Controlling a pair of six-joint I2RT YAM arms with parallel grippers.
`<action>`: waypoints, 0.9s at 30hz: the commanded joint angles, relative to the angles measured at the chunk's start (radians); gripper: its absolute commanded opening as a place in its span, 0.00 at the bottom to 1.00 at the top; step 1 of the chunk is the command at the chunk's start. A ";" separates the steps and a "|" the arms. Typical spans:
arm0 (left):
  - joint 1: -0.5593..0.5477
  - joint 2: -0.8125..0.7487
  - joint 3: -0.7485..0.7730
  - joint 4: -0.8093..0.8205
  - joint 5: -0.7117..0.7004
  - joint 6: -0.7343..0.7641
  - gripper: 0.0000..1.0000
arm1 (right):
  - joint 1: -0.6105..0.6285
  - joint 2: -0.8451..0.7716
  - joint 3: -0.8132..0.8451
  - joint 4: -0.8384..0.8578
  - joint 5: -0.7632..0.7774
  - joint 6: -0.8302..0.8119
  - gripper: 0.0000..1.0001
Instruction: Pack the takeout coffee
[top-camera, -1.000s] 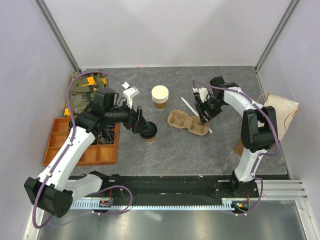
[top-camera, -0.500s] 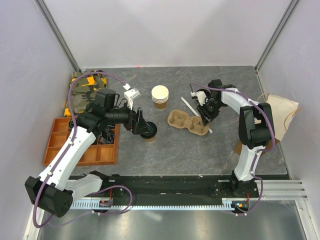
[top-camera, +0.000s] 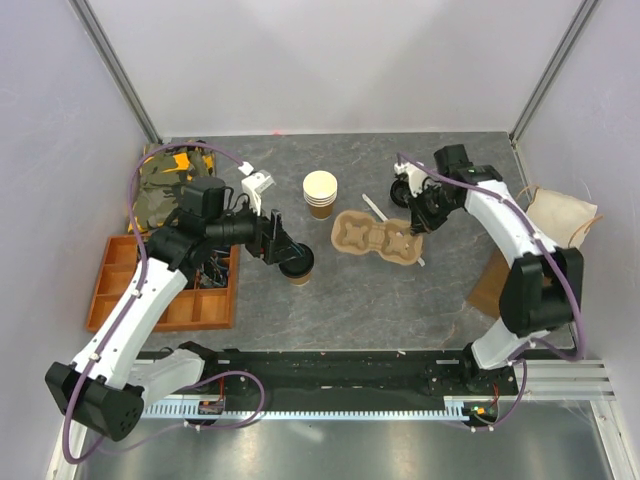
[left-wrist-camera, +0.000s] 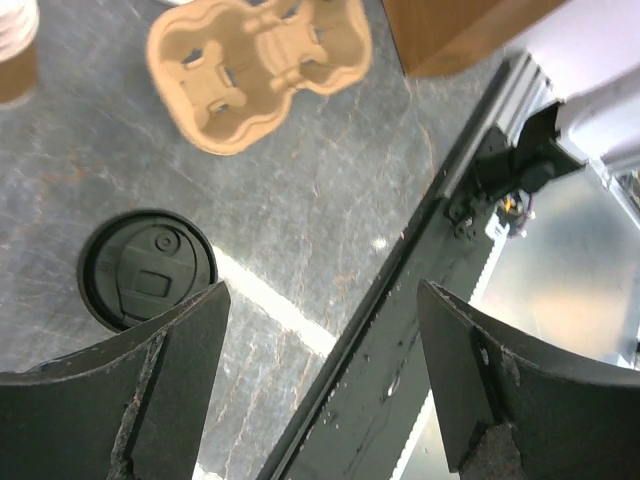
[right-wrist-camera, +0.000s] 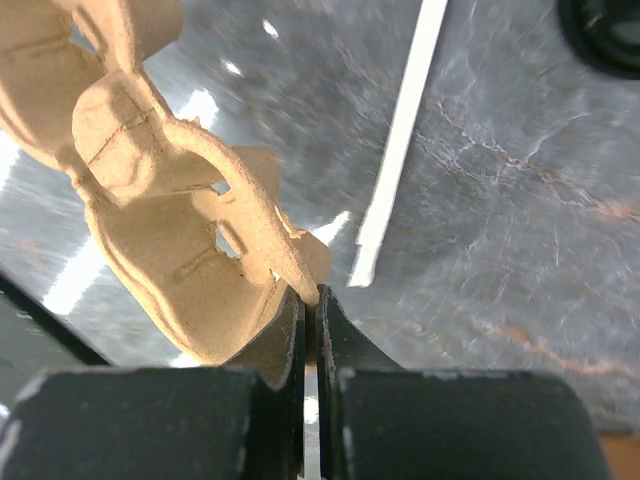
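Note:
The takeout coffee (top-camera: 298, 267), a small brown cup under a black lid (left-wrist-camera: 147, 270), stands left of centre on the grey table. My left gripper (top-camera: 287, 252) hovers right over it, open. In the left wrist view the lid lies just past my left finger (left-wrist-camera: 120, 400), not between the jaws. A moulded pulp cup carrier (top-camera: 372, 237) lies at mid-table. My right gripper (top-camera: 412, 232) is shut on its right rim (right-wrist-camera: 300, 275), and the carrier (right-wrist-camera: 160, 230) looks tilted in the right wrist view.
A stack of nested cream-rimmed cups (top-camera: 320, 193) stands behind the carrier. A white stick (top-camera: 374, 207) lies beside it. An orange compartment tray (top-camera: 160, 300) sits at the left, and paper bags (top-camera: 560, 222) at the right edge.
My right gripper has closed on the carrier's rim, and its arm has swung out to the right. The left gripper has stayed over the coffee, narrowing only a little.

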 joint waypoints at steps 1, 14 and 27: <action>0.004 -0.049 0.049 0.087 -0.110 -0.073 0.83 | -0.003 -0.150 0.014 0.016 -0.087 0.159 0.00; -0.006 -0.013 0.032 0.261 -0.161 -0.101 0.81 | 0.016 -0.346 -0.069 0.120 -0.224 0.455 0.00; -0.042 0.055 -0.029 0.324 -0.147 -0.177 0.70 | 0.069 -0.400 -0.149 0.126 -0.214 0.400 0.00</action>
